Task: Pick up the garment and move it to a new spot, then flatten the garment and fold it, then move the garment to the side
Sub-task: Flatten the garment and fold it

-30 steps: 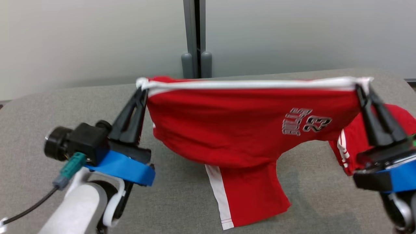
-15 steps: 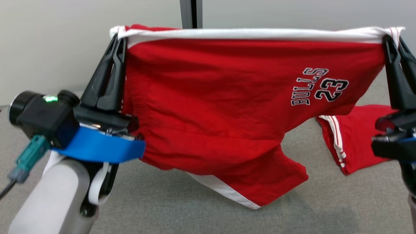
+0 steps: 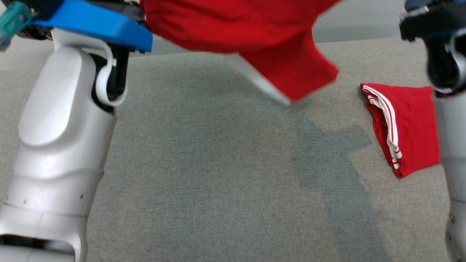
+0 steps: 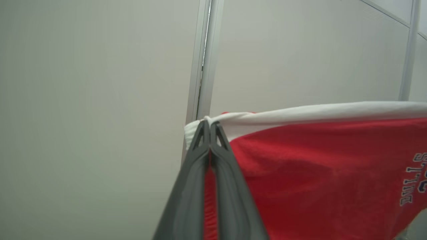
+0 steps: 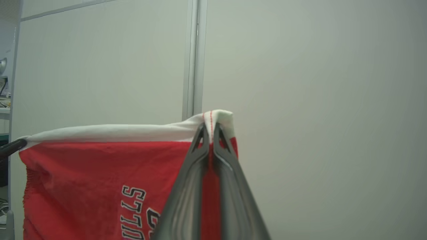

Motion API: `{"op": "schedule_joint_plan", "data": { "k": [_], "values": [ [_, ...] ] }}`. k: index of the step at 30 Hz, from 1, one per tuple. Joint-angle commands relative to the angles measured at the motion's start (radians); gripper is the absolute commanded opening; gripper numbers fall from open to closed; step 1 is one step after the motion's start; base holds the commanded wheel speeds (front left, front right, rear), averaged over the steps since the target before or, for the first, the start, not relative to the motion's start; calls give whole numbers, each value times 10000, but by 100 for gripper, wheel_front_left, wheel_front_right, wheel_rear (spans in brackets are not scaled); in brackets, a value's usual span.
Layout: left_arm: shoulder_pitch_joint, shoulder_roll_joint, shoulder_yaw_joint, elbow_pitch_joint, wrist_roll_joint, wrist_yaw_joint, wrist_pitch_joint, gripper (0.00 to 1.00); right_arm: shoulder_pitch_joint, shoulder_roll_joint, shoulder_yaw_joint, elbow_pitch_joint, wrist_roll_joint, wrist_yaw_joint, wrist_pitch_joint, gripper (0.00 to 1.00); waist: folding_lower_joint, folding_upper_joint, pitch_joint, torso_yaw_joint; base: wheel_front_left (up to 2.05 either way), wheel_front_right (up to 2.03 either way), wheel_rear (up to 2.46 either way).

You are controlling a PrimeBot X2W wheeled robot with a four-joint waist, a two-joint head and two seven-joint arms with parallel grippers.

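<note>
Left pincer (image 4: pixel 209 126) is seen clamped shut on one end of the white waistband (image 4: pixel 317 112), and the right pincer (image 5: pixel 210 128) is pinched just as tightly on the other end. Between the two, the red Bulls shorts (image 3: pixel 255 25) are stretched wide and hung in the air. The waistband is drawn into a nearly straight line and the printed lettering (image 4: pixel 412 186) is turned sideways.

One leg (image 3: pixel 291 69) is seen dangling above the grey surface (image 3: pixel 204 174). Its hem is blurred in the head view, so contact cannot be ruled out, though it looks to be clear. Off by the right arm (image 3: pixel 451 153), a second red garment (image 3: pixel 411 127) with white stripes is laid folded on the surface, well apart from the hanging leg.

So the pick-up can be counted as done, and the carry to a new spot is judged to be in hand. Nothing has been set down yet: the laying out, the flattening, the fold and the final shift to the side are all left to be done. Plenty of bare surface is offered below for the spread.
</note>
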Motion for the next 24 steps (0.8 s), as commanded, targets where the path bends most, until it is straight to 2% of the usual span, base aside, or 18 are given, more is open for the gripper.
{"op": "schedule_joint_plan", "data": {
  "k": [1, 8, 14, 19, 24],
  "values": [
    [-273, -6, 78, 440, 70, -27, -121, 0, -352, 121, 45, 476, 101, -20, -181, 0, -3, -2, 35, -15, 0, 0, 0],
    [-670, -520, 307, 4185, 258, -62, -315, 0, -1350, 1194, 1647, 4123, 713, -14, -941, 0, -3, -2, 333, -165, 0, 0, 0],
    [7, -924, 503, 6503, 74, -38, -322, 0, -723, 1831, 2950, 6684, 1470, -14, -1126, 0, -3, -2, 551, -257, 0, 0, 0],
    [539, -1131, 314, 6850, 370, -203, -323, 0, 7, 1959, 3690, 7293, 2165, -13, -1261, 0, -3, -2, 653, -144, 0, 0, 0],
    [1870, -1217, 383, 5652, 792, -437, -324, 0, 1429, 1490, 3881, 6325, 2520, -13, -1284, 0, -3, -2, 381, -48, 0, 0, 0]
  ]
}}
